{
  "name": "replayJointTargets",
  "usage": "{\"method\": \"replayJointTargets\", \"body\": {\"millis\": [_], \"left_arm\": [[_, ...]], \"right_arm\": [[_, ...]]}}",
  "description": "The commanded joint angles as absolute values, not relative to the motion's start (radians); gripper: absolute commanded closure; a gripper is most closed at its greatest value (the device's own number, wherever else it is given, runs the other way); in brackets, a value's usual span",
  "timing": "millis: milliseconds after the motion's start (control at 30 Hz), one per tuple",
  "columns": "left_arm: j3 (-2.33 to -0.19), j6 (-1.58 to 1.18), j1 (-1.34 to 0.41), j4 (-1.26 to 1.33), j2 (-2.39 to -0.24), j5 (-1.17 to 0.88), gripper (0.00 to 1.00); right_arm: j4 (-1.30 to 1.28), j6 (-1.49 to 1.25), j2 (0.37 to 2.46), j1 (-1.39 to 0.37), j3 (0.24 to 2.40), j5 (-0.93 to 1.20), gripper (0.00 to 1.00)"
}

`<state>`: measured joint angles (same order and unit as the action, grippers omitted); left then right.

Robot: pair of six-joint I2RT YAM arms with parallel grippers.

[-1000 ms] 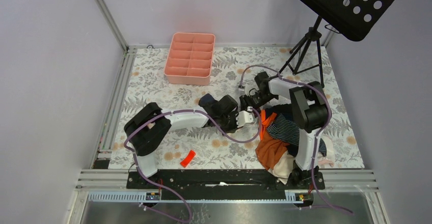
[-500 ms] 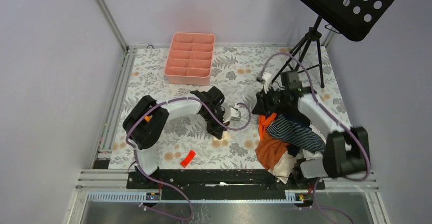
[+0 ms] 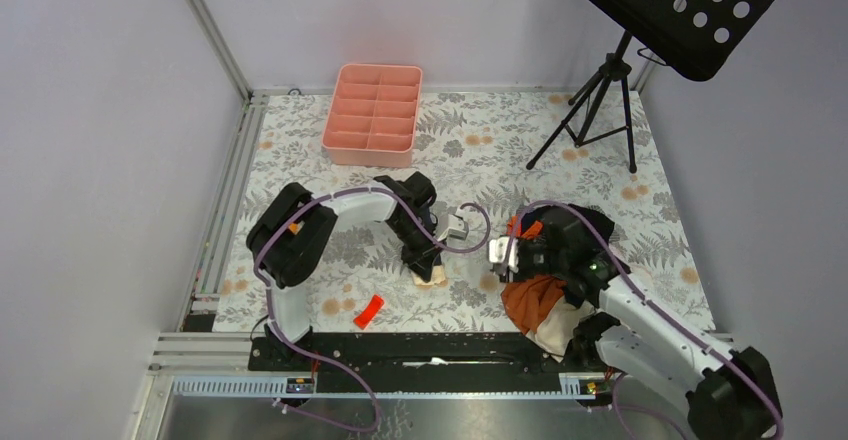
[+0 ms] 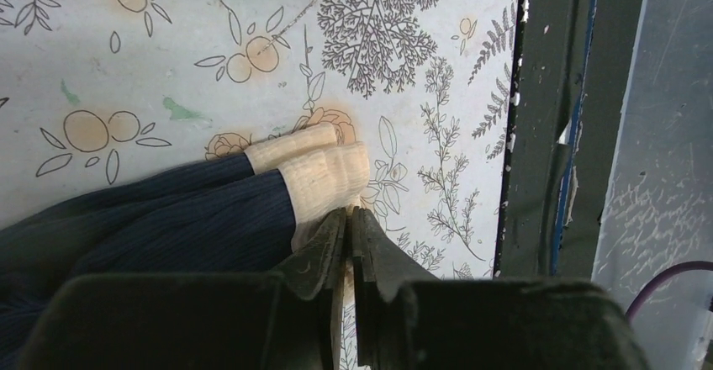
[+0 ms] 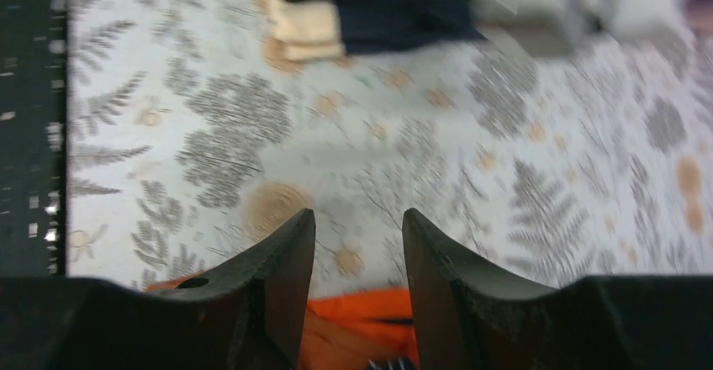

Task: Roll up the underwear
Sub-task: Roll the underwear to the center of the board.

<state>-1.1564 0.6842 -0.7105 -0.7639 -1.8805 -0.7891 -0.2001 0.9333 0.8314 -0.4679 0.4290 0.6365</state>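
The navy underwear with a tan waistband lies bunched on the floral table. My left gripper is shut on the edge of that waistband, low at the table. In the top view the left gripper sits over the waistband at mid table. My right gripper is open and empty, hovering over orange cloth at the left edge of the clothes pile. In the top view it is right of the left gripper. The striped underwear is mostly hidden under the right arm.
A pile with an orange garment and pale cloth lies at the near right. A pink divided tray stands at the back. A small red piece lies near the front. A tripod stands back right. The black front rail is close.
My right arm has swung round, its gripper staying near the left edge of the pile. My left gripper has drawn the navy underwear slightly toward the front edge.
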Motion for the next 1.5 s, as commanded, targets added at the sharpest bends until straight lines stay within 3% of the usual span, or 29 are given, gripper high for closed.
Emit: {"method": "replayJointTargets", "body": {"millis": [0, 133, 300, 533, 1200, 1333, 1467], "left_arm": [[-1.192, 0.706, -0.692, -0.771, -1.948, -0.813, 0.91], [-1.210, 0.696, -0.682, -0.770, -1.973, -0.823, 0.89], [-1.226, 0.666, -0.661, -0.775, -1.994, -0.858, 0.89], [-1.238, 0.666, -0.633, -0.779, -2.009, -0.850, 0.89], [-1.276, 0.641, -0.591, -0.780, -2.051, -0.874, 0.88], [-1.283, 0.639, -0.591, -0.781, -2.051, -0.876, 0.88], [-1.289, 0.639, -0.588, -0.783, -2.047, -0.873, 0.86]], "right_arm": [[-0.218, 1.034, 0.933, -0.630, 0.482, 0.614, 0.50], [-0.110, 1.069, 1.051, -0.734, 0.467, 0.620, 0.50], [0.257, 1.073, 1.187, -0.838, 0.374, 0.513, 0.51], [0.425, 1.071, 1.342, -0.922, 0.403, 0.469, 0.50], [0.477, 1.200, 1.516, -0.939, 0.463, 0.472, 0.47], [0.454, 1.225, 1.545, -0.938, 0.466, 0.453, 0.53], [0.409, 1.256, 1.579, -0.940, 0.475, 0.421, 0.72]]}}
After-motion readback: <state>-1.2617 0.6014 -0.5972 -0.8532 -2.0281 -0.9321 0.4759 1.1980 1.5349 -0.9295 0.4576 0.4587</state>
